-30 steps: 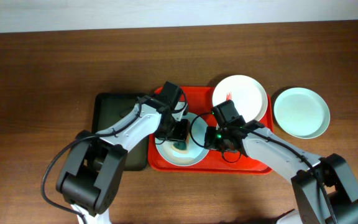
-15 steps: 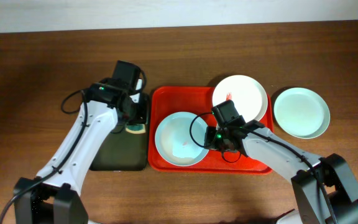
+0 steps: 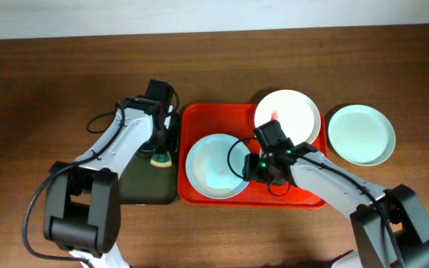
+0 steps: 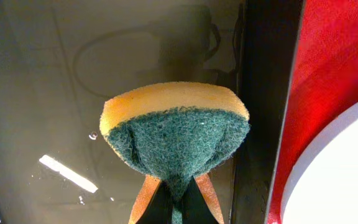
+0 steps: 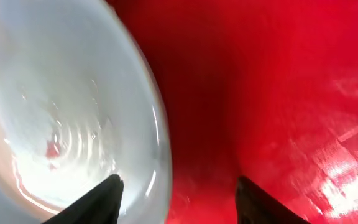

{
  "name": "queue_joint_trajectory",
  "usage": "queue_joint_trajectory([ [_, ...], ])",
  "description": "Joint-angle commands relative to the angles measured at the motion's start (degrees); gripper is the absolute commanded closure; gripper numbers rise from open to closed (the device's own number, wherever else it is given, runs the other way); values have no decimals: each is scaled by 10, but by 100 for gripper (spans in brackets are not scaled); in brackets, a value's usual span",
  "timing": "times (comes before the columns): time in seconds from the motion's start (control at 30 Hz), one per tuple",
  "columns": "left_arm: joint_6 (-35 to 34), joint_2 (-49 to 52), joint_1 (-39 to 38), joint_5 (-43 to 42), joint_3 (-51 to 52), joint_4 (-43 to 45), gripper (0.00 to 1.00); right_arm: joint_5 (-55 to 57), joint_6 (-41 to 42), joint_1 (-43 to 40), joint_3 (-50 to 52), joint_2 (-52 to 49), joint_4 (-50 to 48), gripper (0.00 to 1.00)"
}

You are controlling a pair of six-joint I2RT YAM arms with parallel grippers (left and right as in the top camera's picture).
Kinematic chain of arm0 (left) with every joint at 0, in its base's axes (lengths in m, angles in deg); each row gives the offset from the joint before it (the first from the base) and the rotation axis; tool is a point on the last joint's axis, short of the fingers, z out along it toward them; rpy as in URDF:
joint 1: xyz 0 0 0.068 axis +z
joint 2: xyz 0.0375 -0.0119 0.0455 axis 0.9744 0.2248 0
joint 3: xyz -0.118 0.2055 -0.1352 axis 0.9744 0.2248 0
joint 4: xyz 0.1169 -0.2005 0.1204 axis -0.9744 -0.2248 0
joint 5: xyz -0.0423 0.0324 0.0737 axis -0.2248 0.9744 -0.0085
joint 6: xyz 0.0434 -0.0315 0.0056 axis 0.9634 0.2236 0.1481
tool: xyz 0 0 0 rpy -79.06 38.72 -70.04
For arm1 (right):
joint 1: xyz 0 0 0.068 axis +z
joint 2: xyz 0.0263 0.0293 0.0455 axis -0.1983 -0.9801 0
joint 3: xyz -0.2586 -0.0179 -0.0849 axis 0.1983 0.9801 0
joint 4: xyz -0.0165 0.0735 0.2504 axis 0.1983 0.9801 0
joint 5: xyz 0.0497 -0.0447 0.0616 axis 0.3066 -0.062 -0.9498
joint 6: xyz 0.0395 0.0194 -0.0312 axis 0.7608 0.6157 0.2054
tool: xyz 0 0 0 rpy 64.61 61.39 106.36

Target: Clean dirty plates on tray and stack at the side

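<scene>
A pale mint plate lies at the left of the red tray, with a faint red trace in its centre. A white plate with a red smear leans on the tray's back right corner. Another mint plate rests on the table to the right. My right gripper stands open at the mint plate's right rim, which runs between its fingers. My left gripper is shut on a yellow-and-green sponge over the dark green tray.
The dark green tray sits just left of the red tray, their rims almost touching. Bare brown table surrounds both trays. The arms' cables loop above the trays.
My left arm has carried the sponge off the mint plate, leftward to the dark green tray. My right gripper has opened off the plate's rim.
</scene>
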State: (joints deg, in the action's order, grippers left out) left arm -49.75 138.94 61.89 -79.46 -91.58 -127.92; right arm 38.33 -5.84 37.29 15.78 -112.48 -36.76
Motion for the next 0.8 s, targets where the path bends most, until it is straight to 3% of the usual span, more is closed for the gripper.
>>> queue_joint_trajectory([
  [0.0, 18, 5, 3, 8, 4, 3, 100, -5, -16, 4, -25, 21, 9, 40],
  [0.07, 18, 5, 3, 8, 4, 5, 100, 1, -16, 4, -25, 19, 9, 41],
  [0.2, 17, 5, 3, 0, 4, 5, 70, 1, -15, 4, -21, 12, 9, 39],
  [0.33, -17, -16, 7, -12, -7, 3, 67, 0, -23, 5, -24, 18, 16, 45],
  [0.43, -59, -87, 35, -12, -9, 4, 65, -64, -101, 6, -60, 35, 57, 46],
  [0.5, -71, -138, 63, -12, -9, 6, 62, -104, -160, 31, -88, 35, 74, 53],
  [0.53, -71, -158, 77, -12, -9, 6, 57, -104, -176, 54, -99, 35, 74, 56],
  [0.57, -71, -178, 96, -12, -9, 5, 41, -104, -202, 88, -112, 35, 71, 57],
  [0.6, -71, -186, 107, -12, -9, 3, 25, -100, -225, 115, -119, 35, 65, 59],
  [0.63, -71, -188, 117, -12, -9, -2, 1, -87, -257, 154, -124, 35, 55, 63],
  [0.77, -71, -188, 124, -12, -7, -9, 1, 45, -322, 277, -124, 31, 48, 67],
])
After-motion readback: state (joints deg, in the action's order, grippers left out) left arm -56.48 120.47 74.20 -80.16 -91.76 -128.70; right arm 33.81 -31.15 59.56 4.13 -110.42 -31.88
